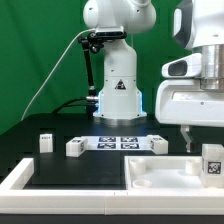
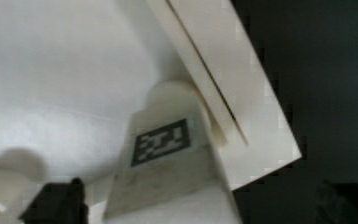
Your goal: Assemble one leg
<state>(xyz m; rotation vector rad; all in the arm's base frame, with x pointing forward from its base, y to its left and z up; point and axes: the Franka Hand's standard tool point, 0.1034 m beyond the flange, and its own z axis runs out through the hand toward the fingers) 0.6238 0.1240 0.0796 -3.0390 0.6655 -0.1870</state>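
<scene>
One leg [image 1: 212,160], a stubby white block with a square tag, stands on the near right corner of the large white rimmed panel [image 1: 160,178]. My gripper [image 1: 203,145] hangs over it with the fingers straddling its top. In the wrist view the same leg [image 2: 162,140] lies between my gripper's [image 2: 197,206] dark fingers [image 2: 55,200], its end against the panel [image 2: 69,70] by the rim. A narrow gap shows between the finger and the leg. Three more legs lie on the black table [image 1: 45,141], [image 1: 75,147], [image 1: 157,143].
The marker board [image 1: 120,143] lies flat in front of the robot base [image 1: 118,95]. A white raised border [image 1: 18,180] runs along the near left of the table. A small rounded white part [image 2: 7,185] sits on the panel near the leg.
</scene>
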